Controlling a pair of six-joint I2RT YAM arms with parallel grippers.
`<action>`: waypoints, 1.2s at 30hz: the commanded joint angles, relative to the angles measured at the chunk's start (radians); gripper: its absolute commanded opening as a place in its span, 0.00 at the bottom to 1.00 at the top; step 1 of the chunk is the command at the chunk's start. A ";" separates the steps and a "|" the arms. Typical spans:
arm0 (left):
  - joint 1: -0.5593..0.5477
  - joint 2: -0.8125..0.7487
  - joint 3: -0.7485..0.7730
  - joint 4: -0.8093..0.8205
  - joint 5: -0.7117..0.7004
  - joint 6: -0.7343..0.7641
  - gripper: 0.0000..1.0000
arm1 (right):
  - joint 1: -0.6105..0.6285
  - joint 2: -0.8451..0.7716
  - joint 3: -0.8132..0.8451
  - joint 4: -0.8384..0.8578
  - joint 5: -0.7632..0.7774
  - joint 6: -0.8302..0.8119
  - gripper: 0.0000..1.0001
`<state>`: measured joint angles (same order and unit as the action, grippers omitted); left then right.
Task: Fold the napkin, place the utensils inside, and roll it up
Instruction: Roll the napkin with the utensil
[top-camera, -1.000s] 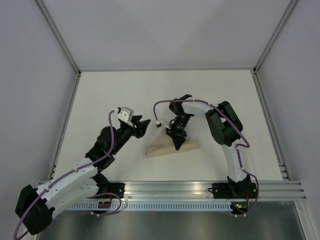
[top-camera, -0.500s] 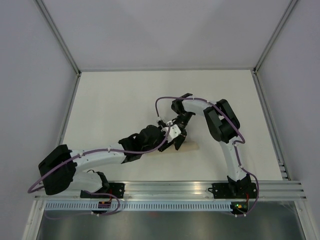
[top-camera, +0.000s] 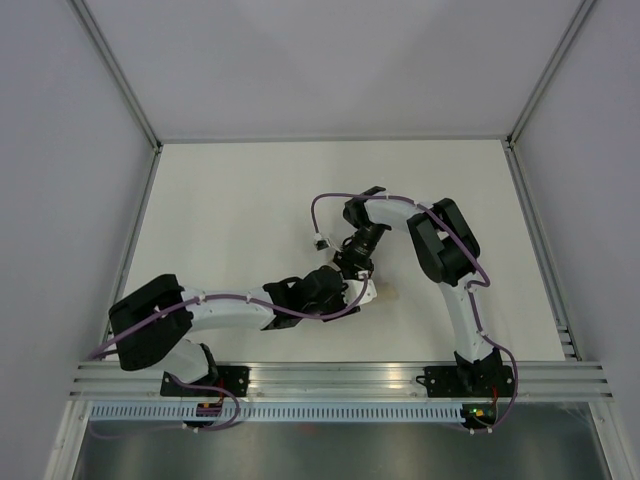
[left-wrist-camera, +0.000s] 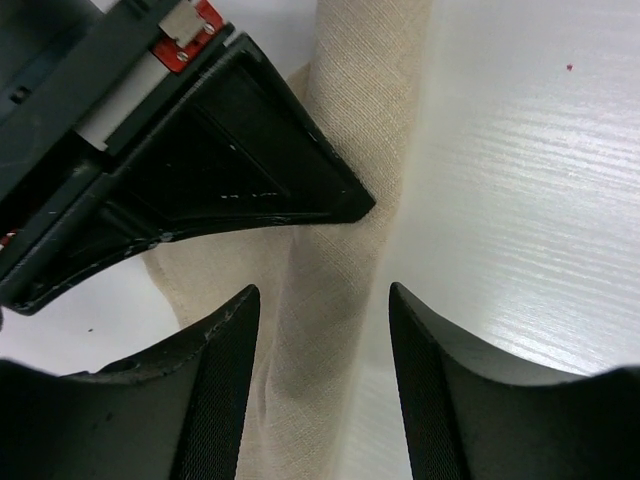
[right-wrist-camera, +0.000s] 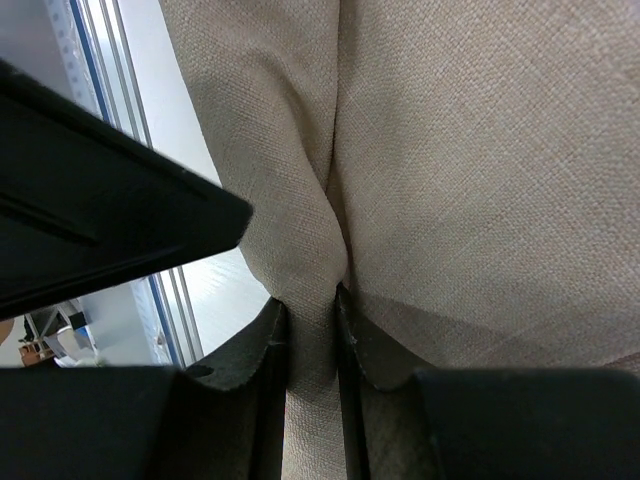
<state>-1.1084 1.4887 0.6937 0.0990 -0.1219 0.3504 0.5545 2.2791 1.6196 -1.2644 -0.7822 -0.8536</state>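
The left gripper (left-wrist-camera: 320, 300) stands well open, its fingers either side of a ridge of the napkin (left-wrist-camera: 365, 90), not clamped on it. Just beside it, the right gripper (right-wrist-camera: 312, 305) pinches a napkin fold tight. The napkin lies centre-near on the table (top-camera: 230, 200), whose white surface stretches far and left.

On table (top-camera: 250, 200), napkin (left-wrist-camera: 350, 150); left gripper (left-wrist-camera: 322, 292) astride it, right gripper (right-wrist-camera: 312, 310) just behind.
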 joint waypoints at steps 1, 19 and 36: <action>-0.010 0.047 0.023 0.010 0.010 0.050 0.60 | -0.005 0.079 -0.021 0.137 0.173 -0.029 0.09; -0.010 0.188 -0.010 0.139 -0.032 -0.087 0.27 | -0.016 0.080 -0.033 0.151 0.169 -0.024 0.11; 0.097 0.242 0.030 0.070 0.339 -0.217 0.02 | -0.131 -0.200 -0.084 0.344 0.026 0.154 0.63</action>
<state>-1.0271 1.6733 0.7300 0.2428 0.0277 0.2314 0.4828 2.1715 1.5417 -1.1389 -0.7883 -0.7536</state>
